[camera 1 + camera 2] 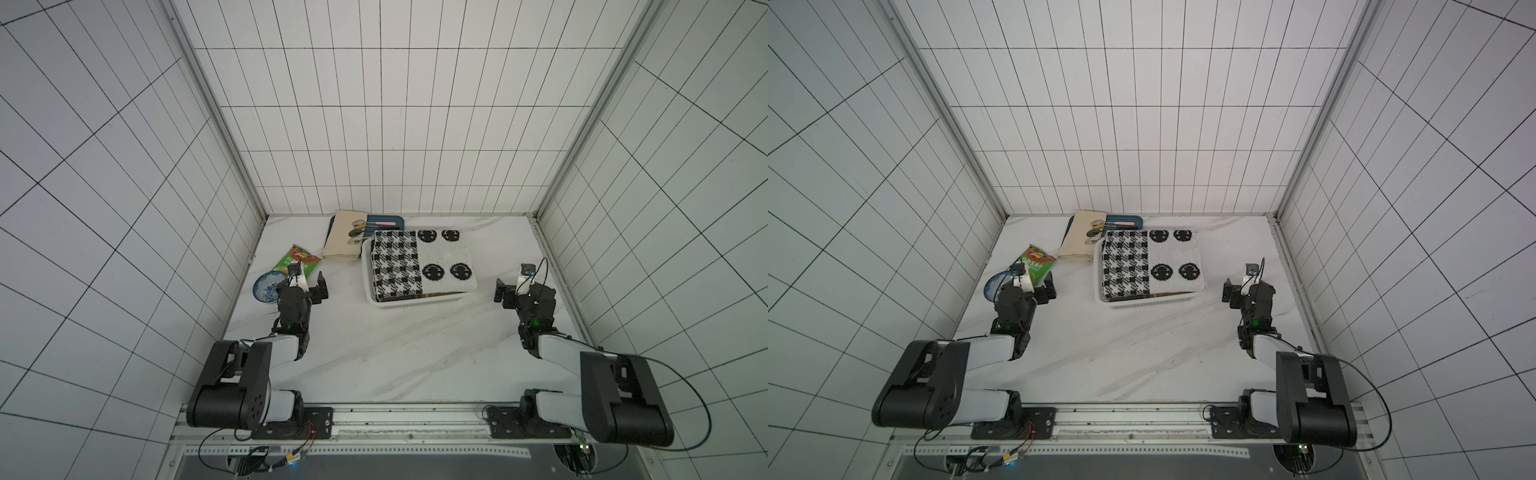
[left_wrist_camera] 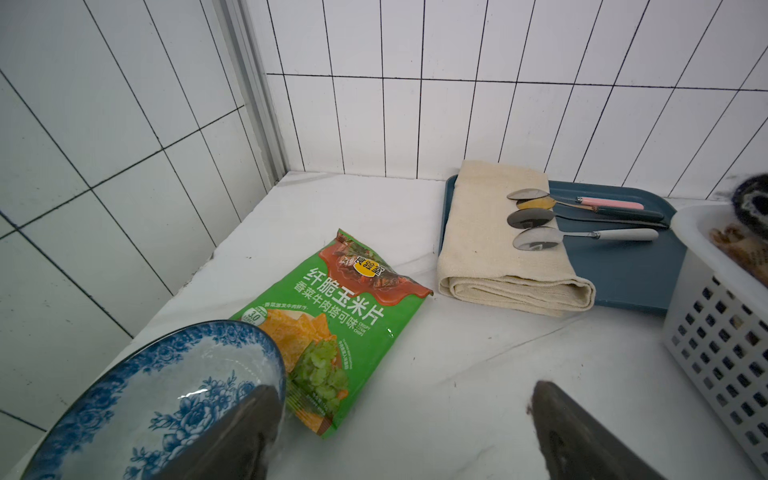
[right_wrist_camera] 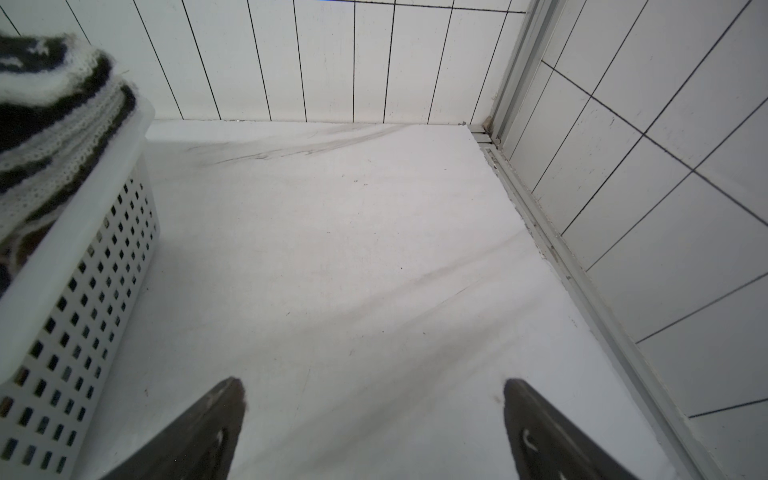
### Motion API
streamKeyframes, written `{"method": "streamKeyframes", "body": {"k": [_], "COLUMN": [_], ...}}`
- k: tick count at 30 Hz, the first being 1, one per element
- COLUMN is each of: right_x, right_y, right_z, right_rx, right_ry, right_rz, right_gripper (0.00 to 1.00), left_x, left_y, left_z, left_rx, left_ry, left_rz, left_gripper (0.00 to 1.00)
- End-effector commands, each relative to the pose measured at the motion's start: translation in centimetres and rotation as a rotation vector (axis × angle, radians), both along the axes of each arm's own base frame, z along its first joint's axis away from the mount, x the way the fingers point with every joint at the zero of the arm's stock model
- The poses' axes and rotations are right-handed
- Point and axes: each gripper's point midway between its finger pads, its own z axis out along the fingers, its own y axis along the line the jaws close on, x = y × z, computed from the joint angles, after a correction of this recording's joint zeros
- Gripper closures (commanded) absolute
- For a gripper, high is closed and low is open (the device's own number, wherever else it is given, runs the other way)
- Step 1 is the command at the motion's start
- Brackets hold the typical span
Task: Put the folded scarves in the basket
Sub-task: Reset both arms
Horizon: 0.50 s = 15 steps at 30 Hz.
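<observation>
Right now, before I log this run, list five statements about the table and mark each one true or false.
1. The folded scarf lies in the basket. True.
2. The left gripper and the right gripper are both open and hold nothing. True.
3. The spoons lie in the basket. False: they rest across the beige cloth and the dark-blue tray.
4. The snack bag stands upright against the wall. False: it lies flat on the table next to the blue bowl.
5. The right gripper hovers above the folded scarf. False: it is off to the basket's side, over the table.
</observation>
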Motion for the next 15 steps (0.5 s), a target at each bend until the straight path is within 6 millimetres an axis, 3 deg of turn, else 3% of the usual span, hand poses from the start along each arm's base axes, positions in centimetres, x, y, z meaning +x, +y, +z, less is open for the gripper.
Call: {"method": "streamKeyframes", "body": {"k": [1, 5, 7, 9, 15], "right_x": [1.2, 1.2, 1.8, 2.6, 3.5], "right_y": [0.7, -0.4, -0.4, -1.0, -2.8], "right_z": [1.3, 0.1, -1.0, -1.0, -1.8], "right_rx": [0.005, -0.002, -0.007, -0.006, 0.039], "right_ry": [-0.052, -0.094, -0.064, -0.066, 0.027], "right_rz": [0.048, -0.014, -0.016, -0.053, -0.133], "right_gripper": [0.01, 0.01, 0.01, 0.01, 0.01], "left_x": [1.3, 1.8, 2.7, 3.3, 3.7], "left_y": [-0.1, 1.1, 0.3, -0.5, 0.9], "left_z": [0.8, 0.7, 0.3, -0.3, -0.4], "left_rx": [-0.027, -0.076, -0.076, -0.067, -0.083], "left_ry": [-0.078, -0.082, -0.016, 0.028, 0.043], "left_rz": [-0.033, -0.010, -0.065, -0.106, -0.028], "left_gripper": [0.02, 0.02, 0.02, 0.02, 0.02]}}
